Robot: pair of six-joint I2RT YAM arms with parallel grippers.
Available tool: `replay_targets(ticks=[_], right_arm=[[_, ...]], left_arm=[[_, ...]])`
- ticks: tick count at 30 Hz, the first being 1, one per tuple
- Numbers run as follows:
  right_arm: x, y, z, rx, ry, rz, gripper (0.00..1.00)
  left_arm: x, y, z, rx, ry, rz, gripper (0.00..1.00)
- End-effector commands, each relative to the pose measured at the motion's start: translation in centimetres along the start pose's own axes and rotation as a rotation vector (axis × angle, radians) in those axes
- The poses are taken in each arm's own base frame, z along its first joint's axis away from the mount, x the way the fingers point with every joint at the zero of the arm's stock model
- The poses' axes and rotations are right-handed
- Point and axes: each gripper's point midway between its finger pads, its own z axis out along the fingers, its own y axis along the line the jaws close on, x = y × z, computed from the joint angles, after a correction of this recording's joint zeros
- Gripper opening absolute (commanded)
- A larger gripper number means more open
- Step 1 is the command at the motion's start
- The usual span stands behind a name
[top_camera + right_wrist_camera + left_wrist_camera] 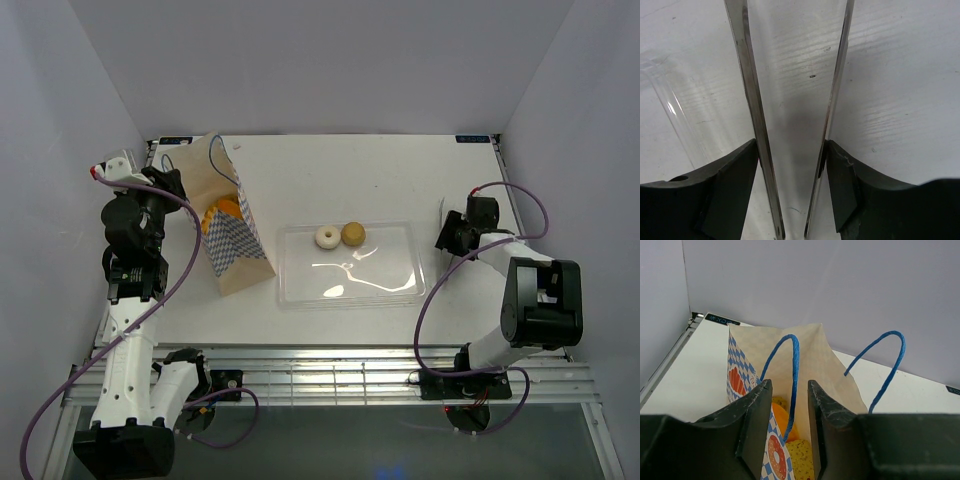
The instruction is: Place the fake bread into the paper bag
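Observation:
The paper bag (232,240) stands open at the left, tan with blue-and-white chequered sides. Orange and yellow fake bread (224,212) lies inside it, and it shows in the left wrist view (782,422). My left gripper (168,186) is at the bag's left rim. In the left wrist view, the left gripper (789,385) straddles the bag's wall (740,375) and a blue cord handle (794,370), with a narrow gap and no pinch. A white ring bun (327,237) and a brown bun (353,233) lie in the clear tray (400,262). My right gripper (450,235) is beside the tray's right edge. The right gripper (790,145) is part open around metal tongs (747,75).
The tray's clear rim (670,100) shows left of the tongs. White walls close in the table on three sides. The left arm's purple cable (185,270) hangs beside the bag. A metal rail (340,375) runs along the near edge.

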Motion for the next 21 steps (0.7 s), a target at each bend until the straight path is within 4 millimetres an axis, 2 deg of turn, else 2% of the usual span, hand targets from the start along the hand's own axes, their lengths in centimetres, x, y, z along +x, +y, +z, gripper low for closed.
replay_targets(ticks=[1, 5, 7, 12, 14, 16, 17, 21], right_arm=[[-2.8, 0.6, -0.2, -0.017, -0.065, -0.008, 0.61], [-2.7, 0.8, -0.4, -0.025, -0.05, -0.008, 0.63], [-2.8, 1.2, -0.5, -0.043, -0.043, -0.011, 0.66], [-3.2, 1.3, -0.8, -0.046, -0.046, -0.014, 0.68], [-3.0, 1.8, -0.8, -0.077, -0.034, -0.017, 0.68], [-2.6, 1.9, -0.5, -0.081, -0.017, -0.014, 0.68], [-2.3, 2.0, -0.3, -0.086, -0.006, -0.014, 0.68], [-1.6, 1.8, 0.3, -0.083, 0.022, -0.015, 0.69]], left_arm=[[-1.5, -0.2, -0.4, 0.001, -0.033, 0.005, 0.46], [-1.5, -0.1, -0.4, -0.002, -0.036, 0.005, 0.47], [-1.4, -0.1, -0.4, -0.005, -0.032, 0.003, 0.52], [-1.4, -0.5, -0.5, -0.012, -0.034, 0.02, 0.56], [-1.3, -0.8, -0.6, -0.011, -0.033, 0.035, 0.57], [-1.2, -0.4, -0.6, -0.035, -0.035, 0.044, 0.58], [-0.9, -1.4, -0.6, -0.008, -0.025, 0.043, 0.58], [-0.8, -1.5, -0.6, -0.007, -0.023, 0.051, 0.59]])
